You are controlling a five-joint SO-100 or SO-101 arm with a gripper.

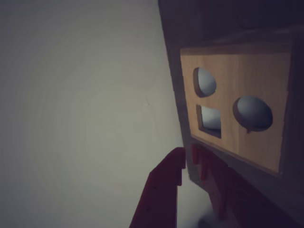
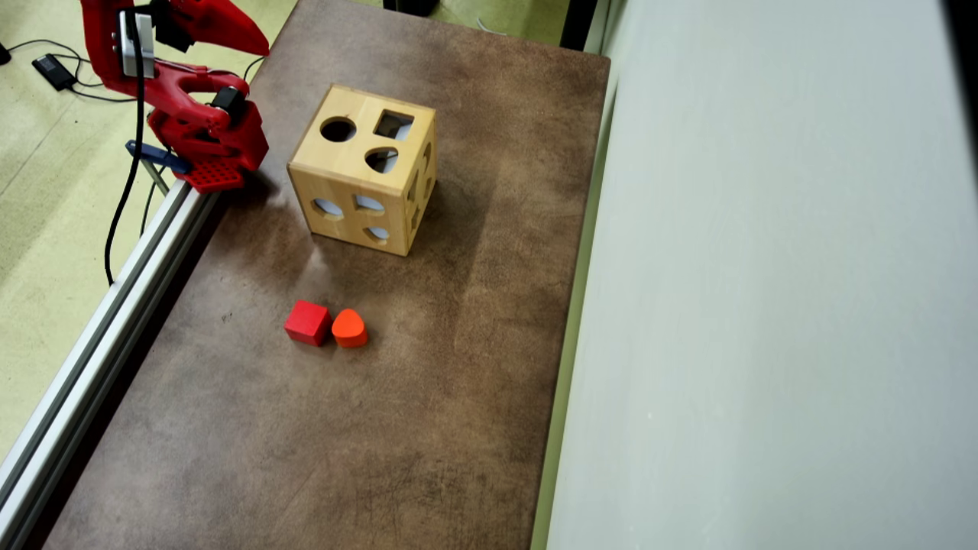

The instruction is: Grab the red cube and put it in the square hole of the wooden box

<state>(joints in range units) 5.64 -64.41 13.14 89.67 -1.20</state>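
1. The red hand (image 1: 183,173) holds nothing; its fingers are closed.
2. The wooden box (image 2: 365,169) stands on the brown desk (image 2: 458,382), square hole (image 2: 394,124) on top.
3. The red cube (image 2: 308,322) lies well apart from the box, touching an orange block (image 2: 350,328).

Mottled brown tabletop (image 2: 458,367) runs down the overhead view, aluminium extrusion rail (image 2: 99,336) along its left edge, pale yellow-green floor (image 2: 46,191) beyond with black cables (image 2: 122,191) and a power adapter (image 2: 50,70), plain grey-white wall panel (image 2: 764,305) on the right, soft even lighting.
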